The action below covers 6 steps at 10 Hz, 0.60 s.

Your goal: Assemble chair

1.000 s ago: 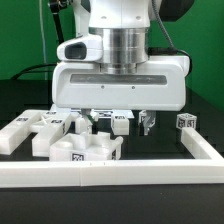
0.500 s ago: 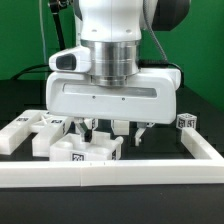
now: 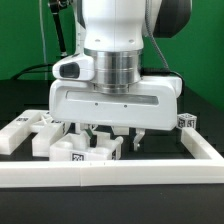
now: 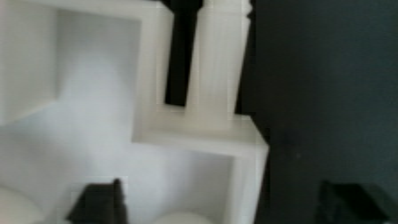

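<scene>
Fingers (image 3: 138, 137) have dropped lower over the white chair parts (image 3: 45, 135) just behind the white border rail (image 3: 110, 172) and begun narrowing. They stand apart, straddling a white bar (image 4: 214, 80) without gripping it. A grasp of that bar looks imminent.

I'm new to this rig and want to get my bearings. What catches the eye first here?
The big white gripper fills the middle of the exterior view, hanging low with open jaws over a cluster of white tagged chair parts at that view's left. A lone small tagged cube sits apart at its right, and the white border rail runs across the front.
</scene>
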Motion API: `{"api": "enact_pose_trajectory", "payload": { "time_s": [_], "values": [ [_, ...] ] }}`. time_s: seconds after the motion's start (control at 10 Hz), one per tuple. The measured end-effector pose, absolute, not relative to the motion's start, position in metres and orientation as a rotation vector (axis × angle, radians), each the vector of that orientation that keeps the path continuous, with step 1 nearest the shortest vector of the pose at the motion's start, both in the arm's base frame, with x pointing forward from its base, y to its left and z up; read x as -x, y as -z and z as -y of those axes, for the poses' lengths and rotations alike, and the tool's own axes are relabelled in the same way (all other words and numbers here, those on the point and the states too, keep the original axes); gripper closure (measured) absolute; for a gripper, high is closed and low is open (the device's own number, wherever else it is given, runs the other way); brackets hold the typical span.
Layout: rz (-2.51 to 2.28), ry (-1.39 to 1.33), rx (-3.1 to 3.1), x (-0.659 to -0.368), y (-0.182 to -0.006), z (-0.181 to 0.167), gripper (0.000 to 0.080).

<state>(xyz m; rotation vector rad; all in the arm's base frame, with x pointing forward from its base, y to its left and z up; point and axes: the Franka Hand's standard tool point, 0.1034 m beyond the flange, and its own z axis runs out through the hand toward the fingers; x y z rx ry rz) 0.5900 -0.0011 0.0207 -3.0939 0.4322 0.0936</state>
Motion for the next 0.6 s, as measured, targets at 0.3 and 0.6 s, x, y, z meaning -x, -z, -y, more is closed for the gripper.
{"api": "enact_pose_trajectory", "payload": {
  "time_s": [0.3,0.6],
  "values": [
    [-0.432,-0.094,3.094,-0.59,-0.0208,0.0011,0.0581],
    [-0.431,-0.094,3.094,-0.59,-0.0207,0.001,0.0766]
  ]
}}
